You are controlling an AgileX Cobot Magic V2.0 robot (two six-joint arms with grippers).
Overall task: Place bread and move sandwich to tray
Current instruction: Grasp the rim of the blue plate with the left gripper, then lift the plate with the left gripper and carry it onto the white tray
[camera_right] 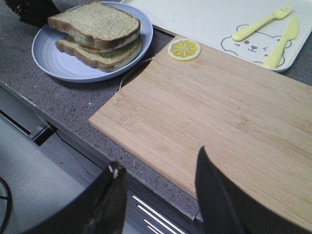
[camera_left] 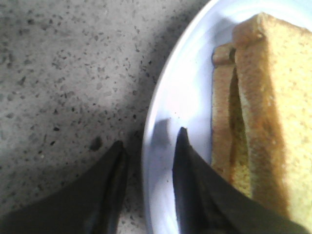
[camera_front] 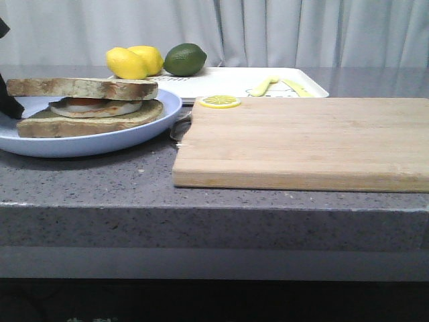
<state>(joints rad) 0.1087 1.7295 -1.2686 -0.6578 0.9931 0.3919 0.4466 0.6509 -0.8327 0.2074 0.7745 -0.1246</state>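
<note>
The bread (camera_front: 82,87) lies as the top slice over the fried egg (camera_front: 94,107) of the sandwich (camera_right: 100,46) on the pale blue plate (camera_front: 100,144), at the left of the counter. My left gripper (camera_left: 150,136) is open at the plate's left rim (camera_left: 156,117), one finger outside over the counter and one inside over the plate, close to the toast crust (camera_left: 243,97). My right gripper (camera_right: 158,158) hangs open and empty above the counter's front edge, near the cutting board. The white tray (camera_front: 234,84) lies behind the board.
A light wooden cutting board (camera_front: 301,141) fills the middle and right of the counter, with a lemon slice (camera_front: 220,101) at its far left corner. Two lemons (camera_front: 134,62) and a lime (camera_front: 185,59) sit behind the plate. A yellow fork (camera_right: 263,22) and knife (camera_right: 283,41) lie on the tray.
</note>
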